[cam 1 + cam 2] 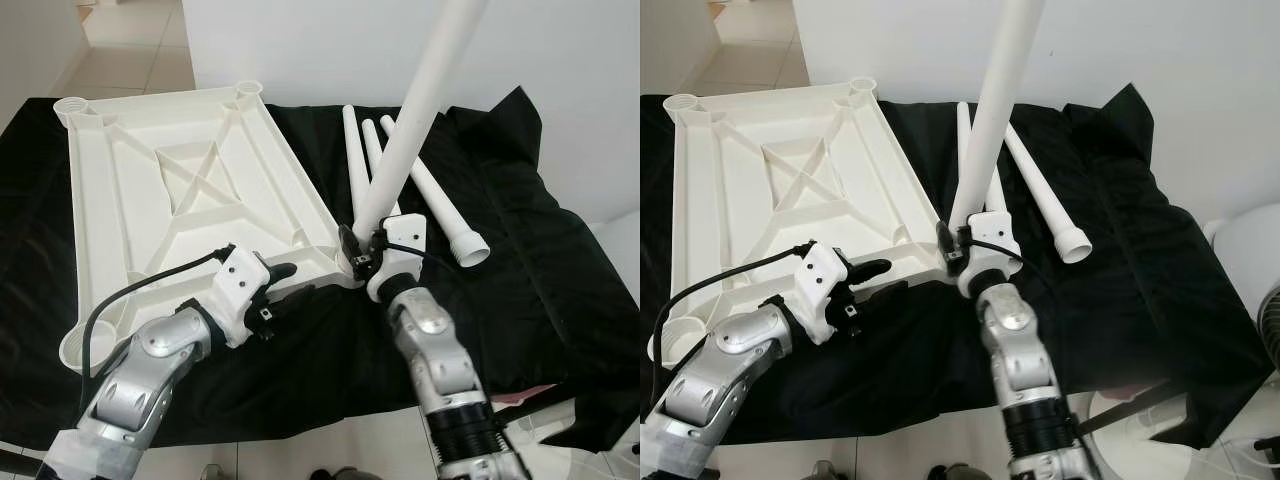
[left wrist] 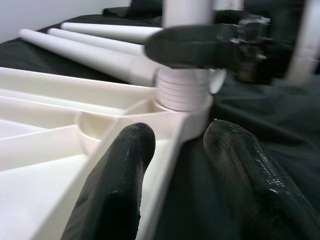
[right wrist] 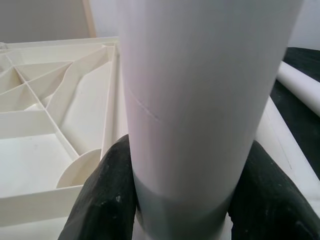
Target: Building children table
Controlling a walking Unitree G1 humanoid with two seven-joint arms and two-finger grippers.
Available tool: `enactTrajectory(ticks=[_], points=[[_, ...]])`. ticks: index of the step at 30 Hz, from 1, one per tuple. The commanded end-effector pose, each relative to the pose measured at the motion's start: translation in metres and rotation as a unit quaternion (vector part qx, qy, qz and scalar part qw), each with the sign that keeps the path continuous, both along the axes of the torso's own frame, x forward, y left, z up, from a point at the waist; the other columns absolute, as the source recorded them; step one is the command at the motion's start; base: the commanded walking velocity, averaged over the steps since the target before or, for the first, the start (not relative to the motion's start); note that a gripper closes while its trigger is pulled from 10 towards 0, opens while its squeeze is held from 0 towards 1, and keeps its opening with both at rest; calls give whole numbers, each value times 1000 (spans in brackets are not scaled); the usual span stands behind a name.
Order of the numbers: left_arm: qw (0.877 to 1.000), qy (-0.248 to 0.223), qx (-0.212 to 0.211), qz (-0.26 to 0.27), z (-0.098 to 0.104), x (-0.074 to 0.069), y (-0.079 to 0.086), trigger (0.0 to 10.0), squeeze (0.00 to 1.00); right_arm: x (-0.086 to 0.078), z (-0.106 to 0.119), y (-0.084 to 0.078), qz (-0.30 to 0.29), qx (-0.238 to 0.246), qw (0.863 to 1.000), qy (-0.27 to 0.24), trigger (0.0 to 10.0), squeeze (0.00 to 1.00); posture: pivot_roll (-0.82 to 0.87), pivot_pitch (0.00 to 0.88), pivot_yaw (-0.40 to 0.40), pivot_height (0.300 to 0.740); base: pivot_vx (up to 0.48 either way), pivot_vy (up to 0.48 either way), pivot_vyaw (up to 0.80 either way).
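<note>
A white plastic table top (image 1: 150,190) lies upside down on a black cloth, with a round socket at each corner. A long white leg (image 1: 420,110) stands tilted in the near right corner socket, and my right gripper (image 1: 362,248) is shut on its lower end. In the left wrist view the leg's threaded end (image 2: 182,92) sits in that socket. My left gripper (image 1: 290,285) is open just left of that corner, low at the table top's near edge, its fingers (image 2: 120,185) straddling the rim. Three more white legs (image 1: 440,200) lie on the cloth behind.
The black cloth (image 1: 560,300) covers the whole work surface and hangs over its front edge. A white wall (image 1: 560,50) stands close behind. Tiled floor shows at the far left. A white rounded object (image 1: 1250,250) stands off the right side.
</note>
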State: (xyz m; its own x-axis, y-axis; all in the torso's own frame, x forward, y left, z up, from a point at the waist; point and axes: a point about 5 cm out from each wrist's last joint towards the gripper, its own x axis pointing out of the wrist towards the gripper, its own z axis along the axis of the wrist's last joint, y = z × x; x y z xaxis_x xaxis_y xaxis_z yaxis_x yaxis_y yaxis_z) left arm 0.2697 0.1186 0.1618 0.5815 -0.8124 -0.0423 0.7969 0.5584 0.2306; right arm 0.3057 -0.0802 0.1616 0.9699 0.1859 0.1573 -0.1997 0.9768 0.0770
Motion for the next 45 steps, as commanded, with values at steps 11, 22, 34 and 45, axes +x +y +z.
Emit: enactTrajectory(ticks=[11,22,34,45], points=[[1000,-8,13,-21,0,5,1,10000,0,-7,-9,-2,-31,8,999,24,10000,0,2,53,-97,740,0,0,0],[1000,-12,6,-17,3,8,1,10000,0,0,1,-14,9,1,1000,-5,10000,1000,9,58,-82,740,0,0,0],[1000,-13,6,-12,3,12,3,10000,0,1,-5,-19,133,-34,990,-1,10000,0,-7,65,-69,740,0,0,0],[1000,-13,1,-15,3,13,-1,10000,0,13,-15,-31,209,-81,974,5,10000,0,-12,64,-66,740,0,0,0]])
